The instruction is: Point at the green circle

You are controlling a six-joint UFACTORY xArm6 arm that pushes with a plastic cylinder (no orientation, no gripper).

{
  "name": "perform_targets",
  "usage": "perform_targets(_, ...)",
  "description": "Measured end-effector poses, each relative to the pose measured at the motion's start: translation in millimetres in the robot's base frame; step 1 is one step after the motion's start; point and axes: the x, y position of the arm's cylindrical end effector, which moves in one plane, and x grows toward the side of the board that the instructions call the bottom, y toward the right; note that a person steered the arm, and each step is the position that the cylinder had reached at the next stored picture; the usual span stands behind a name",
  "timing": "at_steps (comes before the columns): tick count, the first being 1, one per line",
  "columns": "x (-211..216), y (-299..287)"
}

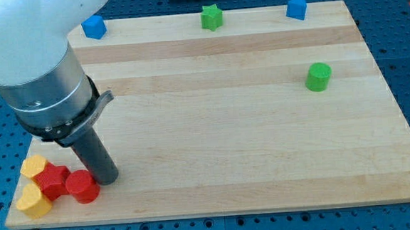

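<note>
The green circle (318, 77), a short green cylinder, stands on the wooden board (227, 121) at the view's right, upper half. My tip (108, 179) is at the view's lower left, far from the green circle. It rests just right of the red circle (82, 186), touching or nearly touching it.
A red star (52, 179), a yellow block (33, 166) and a yellow heart-like block (33, 201) cluster at the lower left corner. Along the top edge sit a blue block (94, 27), a green star (212, 17) and a blue triangular block (297, 7). The arm's body (30, 61) covers the upper left.
</note>
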Motion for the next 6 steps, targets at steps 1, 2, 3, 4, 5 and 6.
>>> perform_targets(1, 0.0, -4.2)
perform_targets(2, 0.0, -3.6)
perform_targets(3, -15.3, 46.6)
perform_targets(4, -54.4, 140.5)
perform_targets(5, -67.9, 236.1)
perform_targets(6, -81.9, 334.9)
